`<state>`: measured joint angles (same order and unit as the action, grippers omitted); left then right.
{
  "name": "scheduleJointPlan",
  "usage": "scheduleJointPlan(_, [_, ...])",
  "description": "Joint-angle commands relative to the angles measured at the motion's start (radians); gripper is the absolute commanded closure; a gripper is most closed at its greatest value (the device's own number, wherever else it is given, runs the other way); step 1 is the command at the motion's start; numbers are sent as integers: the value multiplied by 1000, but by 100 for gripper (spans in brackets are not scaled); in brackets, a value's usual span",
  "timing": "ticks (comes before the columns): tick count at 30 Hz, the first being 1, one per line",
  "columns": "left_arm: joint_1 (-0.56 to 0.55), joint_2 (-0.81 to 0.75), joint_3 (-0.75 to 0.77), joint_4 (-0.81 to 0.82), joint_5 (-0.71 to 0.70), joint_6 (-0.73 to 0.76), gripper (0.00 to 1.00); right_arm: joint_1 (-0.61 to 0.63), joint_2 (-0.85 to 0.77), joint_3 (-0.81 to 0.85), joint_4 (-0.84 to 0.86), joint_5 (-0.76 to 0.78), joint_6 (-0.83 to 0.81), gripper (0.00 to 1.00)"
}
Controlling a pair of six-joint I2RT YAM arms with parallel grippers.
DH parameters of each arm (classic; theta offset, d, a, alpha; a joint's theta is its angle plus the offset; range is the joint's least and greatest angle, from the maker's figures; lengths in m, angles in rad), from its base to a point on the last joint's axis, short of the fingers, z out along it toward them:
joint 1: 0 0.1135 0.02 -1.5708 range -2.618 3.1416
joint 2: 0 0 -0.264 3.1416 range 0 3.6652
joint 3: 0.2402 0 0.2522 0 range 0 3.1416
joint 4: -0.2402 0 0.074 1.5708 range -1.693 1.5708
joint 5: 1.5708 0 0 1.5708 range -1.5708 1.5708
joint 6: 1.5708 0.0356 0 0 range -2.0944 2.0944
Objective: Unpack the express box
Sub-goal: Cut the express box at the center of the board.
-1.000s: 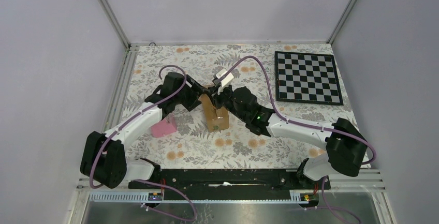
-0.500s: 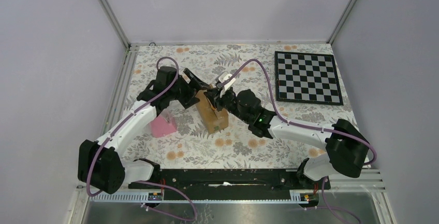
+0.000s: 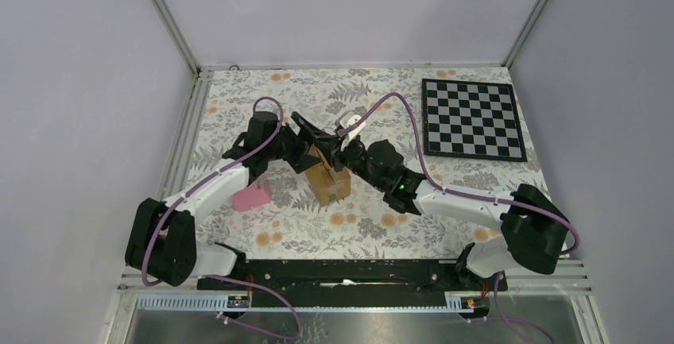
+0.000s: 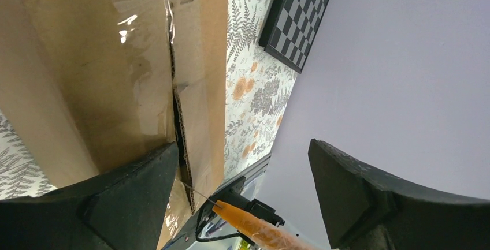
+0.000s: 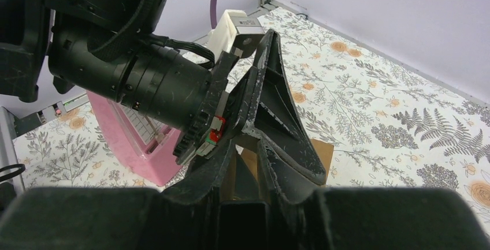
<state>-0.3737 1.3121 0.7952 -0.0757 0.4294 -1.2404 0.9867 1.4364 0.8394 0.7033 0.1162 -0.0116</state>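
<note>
Express box (image 3: 332,185): standing between the grippers.
Left gripper (image 4: 241,149): I see fingers spread wide — one beside its cardboard.
Right gripper (image 3: 340,151): at the top; grip unreadable to me.

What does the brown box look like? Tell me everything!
The express box is small, brown corrugated cardboard, standing on the flowery table near its middle. Shiny clear tape covers one side, and a gap shows between flaps. The left gripper, open, and the right gripper crowd its top; contact is unclear.
</note>
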Motion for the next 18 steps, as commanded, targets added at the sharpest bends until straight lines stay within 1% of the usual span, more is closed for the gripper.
scheduleJointPlan(1, [-21, 26, -4, 78, 20, -15, 8, 1, -17, -25, -21, 2, 34, 100])
scheduleJointPlan(7, [-47, 54, 25, -34, -57, -14, 9, 2, -17, -29, -9, -3, 33, 100])
scheduleJointPlan(13, [-71, 70, 43, -56, -105, -19, 9, 1, -24, -37, -1, -4, 34, 100])
scheduleJointPlan(18, [-103, 97, 49, -33, -113, -38, 12, 1, -24, -40, 2, -6, 35, 100])
